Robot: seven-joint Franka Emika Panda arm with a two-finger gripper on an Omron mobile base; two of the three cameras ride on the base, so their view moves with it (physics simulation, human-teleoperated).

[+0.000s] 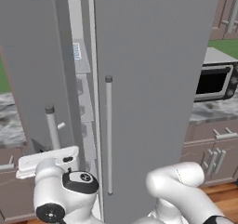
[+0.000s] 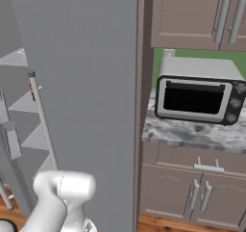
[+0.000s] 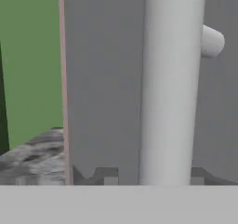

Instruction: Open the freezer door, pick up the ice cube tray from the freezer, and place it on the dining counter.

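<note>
Pincer [image 3: 153, 180] | jaws apart, straddling freezer door [image 3: 102, 79] handle [image 3: 169, 83] | contact unclear

Colours and finishes: refrigerator area

Freezer door [image 1: 39, 74] matte grey with a lighter grey bar handle [image 3: 171, 83]; wider door [image 1: 148, 93] the same plain grey, handle [image 1: 109, 135] pale grey. Freezer interior [image 1: 82, 56] pale grey, holding a small white tray [image 1: 76, 51] with blue cells. Counter top [image 2: 192, 132] marbled grey-white with dark veining. Cabinets [image 2: 192, 190] taupe-brown with silver handles. Toaster oven [image 2: 199, 94] silver with a black window. Wall [image 3: 30, 60] green. Floor [image 1: 225, 195] orange-brown wood. Robot arm [image 1: 179, 183] white, joints black
</note>
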